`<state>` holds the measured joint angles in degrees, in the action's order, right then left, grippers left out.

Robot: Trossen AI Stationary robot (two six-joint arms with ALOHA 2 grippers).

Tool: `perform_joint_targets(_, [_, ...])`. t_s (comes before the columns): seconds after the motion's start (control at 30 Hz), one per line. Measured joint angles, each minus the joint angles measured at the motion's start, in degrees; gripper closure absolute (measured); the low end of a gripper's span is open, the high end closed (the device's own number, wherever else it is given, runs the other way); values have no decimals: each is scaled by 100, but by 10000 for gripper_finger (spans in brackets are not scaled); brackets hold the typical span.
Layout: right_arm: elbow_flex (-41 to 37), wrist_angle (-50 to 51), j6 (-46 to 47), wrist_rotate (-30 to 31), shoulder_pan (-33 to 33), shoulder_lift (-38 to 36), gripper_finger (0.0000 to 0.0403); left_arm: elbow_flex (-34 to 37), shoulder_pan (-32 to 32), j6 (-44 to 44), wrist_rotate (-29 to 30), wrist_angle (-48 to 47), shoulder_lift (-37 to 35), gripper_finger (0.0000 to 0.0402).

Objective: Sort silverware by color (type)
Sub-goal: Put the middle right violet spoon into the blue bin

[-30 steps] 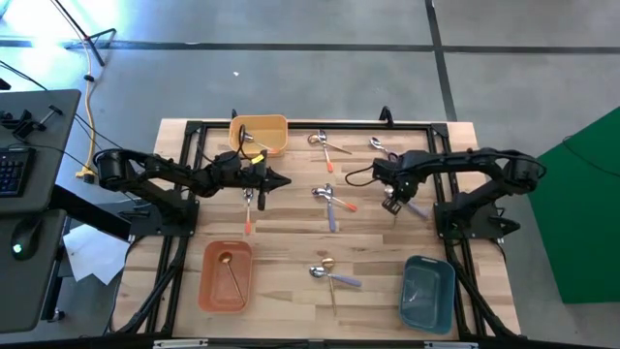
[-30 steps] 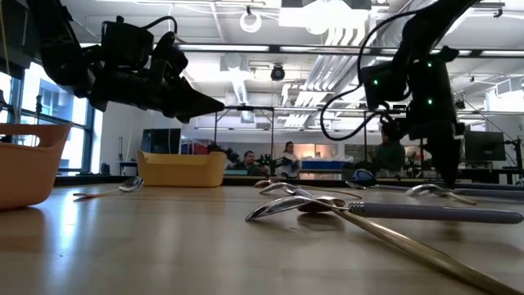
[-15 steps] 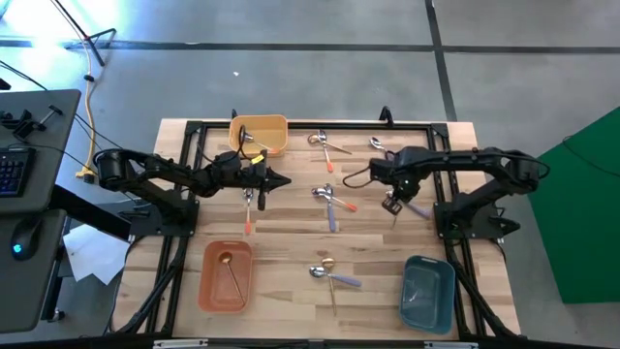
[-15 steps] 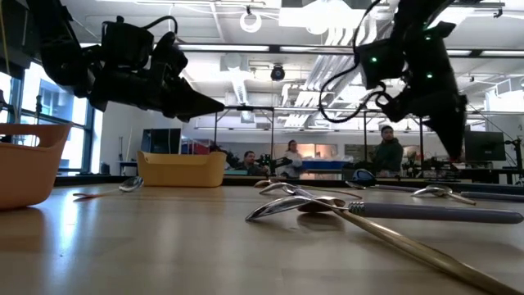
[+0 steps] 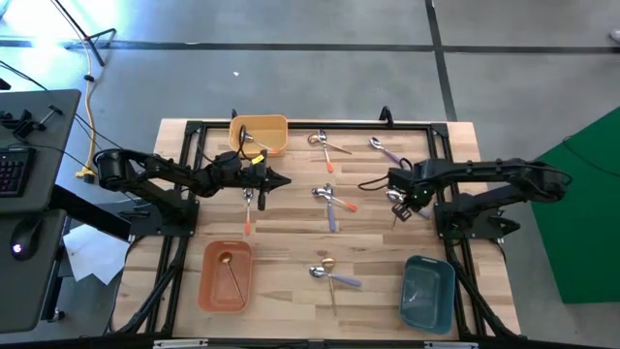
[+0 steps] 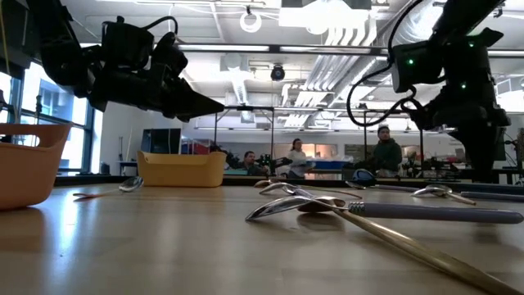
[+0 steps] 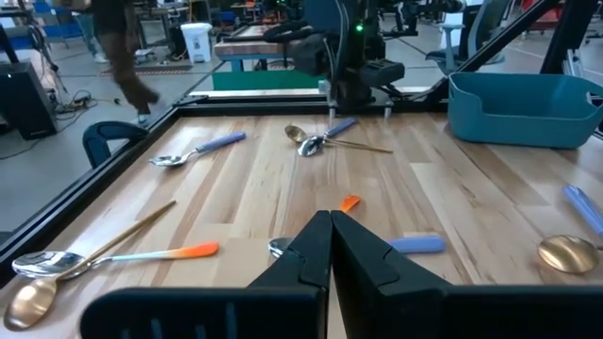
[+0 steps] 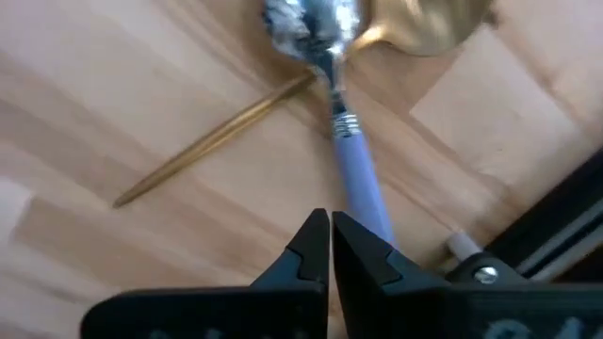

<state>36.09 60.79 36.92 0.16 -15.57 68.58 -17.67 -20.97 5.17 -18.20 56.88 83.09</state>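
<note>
High view looks straight down on the whole table (image 5: 291, 218); low view sits at tabletop height, facing the room. Wrist views look close along that same tabletop

My rig: two arms, matte black, jointed tube links on black frame bases. Left arm (image 5: 155, 174) has blocky wrist housing. Right arm (image 5: 484, 179) carries looping black cable, green indicator lights on wrist. Fingers (image 7: 363, 259) dark, wedge-shaped, tapering to points. Small silver screw near right fingers (image 8: 306, 254).
</note>
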Motion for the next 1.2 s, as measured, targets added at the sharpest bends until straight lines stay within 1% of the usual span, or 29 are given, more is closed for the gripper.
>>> perform_joint_targets(0.1, [-89, -56, 14, 172, -2, 0, 383, 0, 0, 65, -2, 2, 0, 401])
perform_joint_targets(0.17, [-148, -117, 1, 286, 0, 2, 357, 0, 0, 184, -2, 2, 0, 401])
perform_joint_targets(0.33, [-255, -611, -380, 297, -2, 0, 283, 0, 0, 245, -2, 3, 0, 401])
perform_joint_targets(0.4, [-290, -793, -570, 293, -14, 2, 263, 0, 0, 247, -2, 4, 0, 401])
perform_joint_targets(0.47, [-360, -903, -675, 307, -47, 2, 251, 0, 0, 247, -2, 4, 0, 401])
perform_joint_targets(0.63, [-475, -954, -536, 341, -68, 9, 247, 0, 0, 258, -2, 2, 0, 401])
perform_joint_targets(0.8, [-484, -1038, -521, 341, -68, 9, 262, 0, 0, 258, -2, 3, 0, 401])
perform_joint_targets(1.0, [-639, -1235, -284, 306, -68, 24, 276, -2, 0, 309, -2, 2, 0, 401])
perform_joint_targets(1.2, [-639, -1331, -226, 303, -68, 324, 277, -4, 0, 362, -2, 68, 0, 401])
